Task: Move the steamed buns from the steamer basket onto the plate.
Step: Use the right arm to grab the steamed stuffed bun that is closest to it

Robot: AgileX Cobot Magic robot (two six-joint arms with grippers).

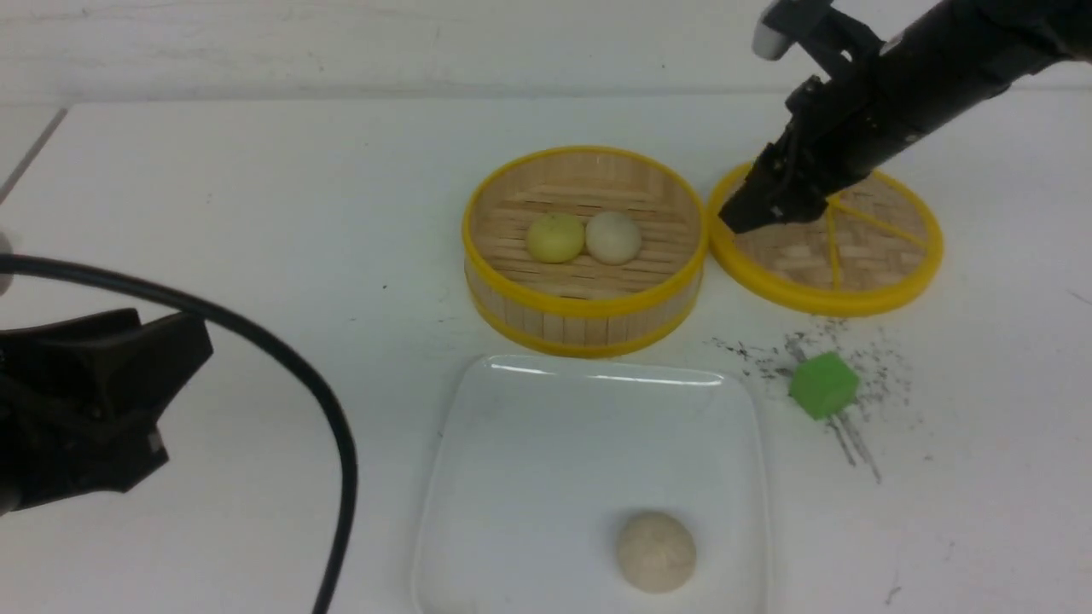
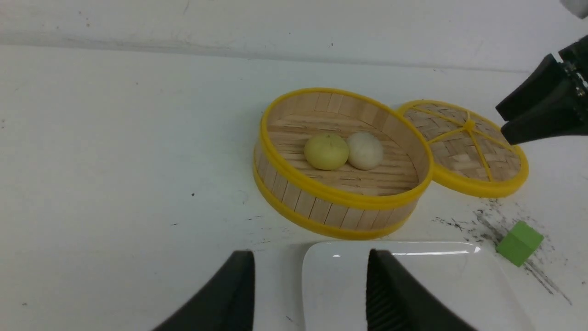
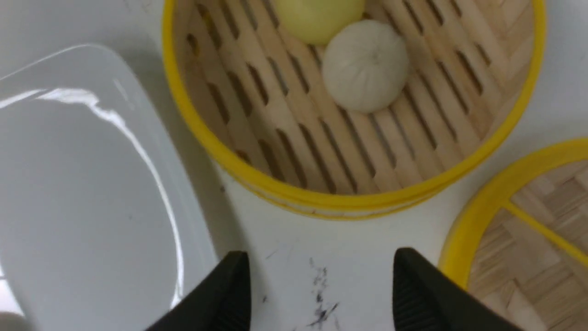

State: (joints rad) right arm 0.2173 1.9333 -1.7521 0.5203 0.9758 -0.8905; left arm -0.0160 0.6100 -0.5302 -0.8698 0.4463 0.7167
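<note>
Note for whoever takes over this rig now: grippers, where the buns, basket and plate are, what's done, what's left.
Grippers: left gripper open, empty, high at near left; right gripper open, empty, above the edge of the lid beside the steamer basket.
Things: yellow bun and off-white bun side by side in the basket; plate in front of it, holding only a speckled bun.
Done: lid off. Left: both buns to the plate.

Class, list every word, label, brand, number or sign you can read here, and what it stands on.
None readable in any view.
The steamer basket, lid, plate and green cube carry no lettering.
The dark marks on the table by the cube are smudges, not letters.
</note>
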